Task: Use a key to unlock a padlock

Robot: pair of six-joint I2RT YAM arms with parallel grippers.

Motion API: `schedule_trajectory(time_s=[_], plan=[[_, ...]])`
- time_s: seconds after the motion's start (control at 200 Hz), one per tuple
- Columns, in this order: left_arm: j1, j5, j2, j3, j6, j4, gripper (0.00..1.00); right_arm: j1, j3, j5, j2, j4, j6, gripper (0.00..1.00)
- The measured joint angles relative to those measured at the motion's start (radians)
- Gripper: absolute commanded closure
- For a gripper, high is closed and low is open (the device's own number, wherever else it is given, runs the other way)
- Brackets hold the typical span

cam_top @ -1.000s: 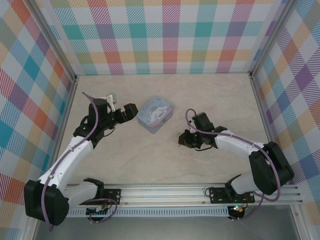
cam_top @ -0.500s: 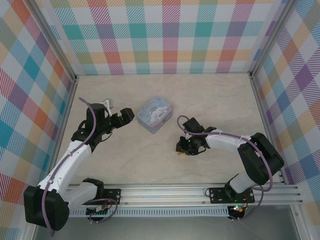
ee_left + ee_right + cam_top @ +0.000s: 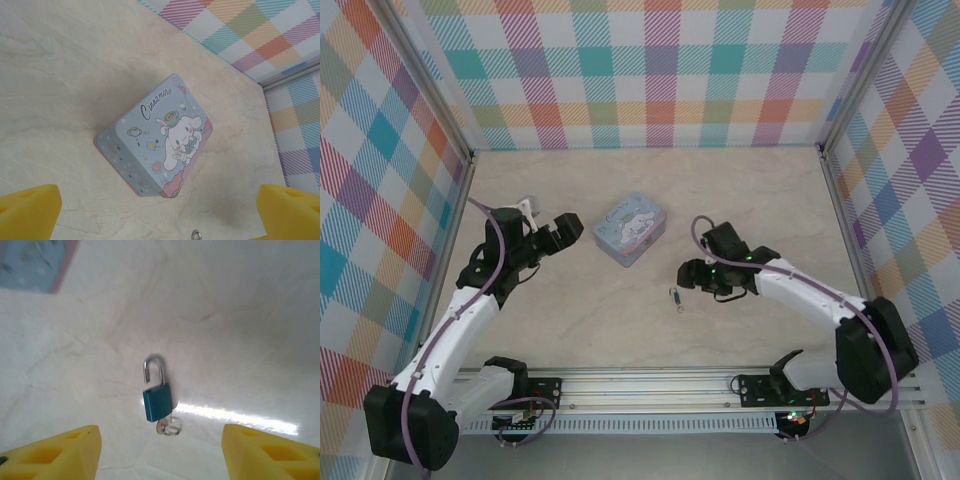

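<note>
Right gripper (image 3: 160,452): yellow fingers (image 3: 55,450) spread wide, nothing between them. Just ahead, the padlock (image 3: 157,402) lies flat on the table (image 3: 250,315), with the key (image 3: 169,426) sticking out of its base. One shackle leg looks clear of the body. Judged: small, rigid metal, light, slick, liable to skid. Pinch the flat body faces. Beyond: cartoon tin (image 3: 631,228). Left gripper (image 3: 565,228) gapes, empty.

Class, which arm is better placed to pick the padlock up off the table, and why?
Right. The right gripper hovers open close beside the padlock, which lies between its fingers in the wrist view, with the key at its base. The left gripper, also open, sits on the far side of the tin, facing it.
</note>
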Motion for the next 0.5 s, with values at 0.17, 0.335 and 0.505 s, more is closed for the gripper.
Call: schedule_trajectory(time_s=[0.17, 0.335, 0.505], plan=[[0.048, -0.041, -0.027, -0.051, -0.013, 0.006, 0.0, -0.09, 0.009, 0.114, -0.127, 0.002, -0.173, 0.0], [0.119, -0.167, -0.037, -0.151, 0.0, 0.011, 0.0, -0.174, -0.042, 0.254, -0.195, 0.116, -0.337, 0.0], [0.133, -0.363, -0.041, -0.265, 0.103, 0.132, 0.0, -0.311, -0.194, 0.349, -0.185, 0.291, -0.453, 0.0]])
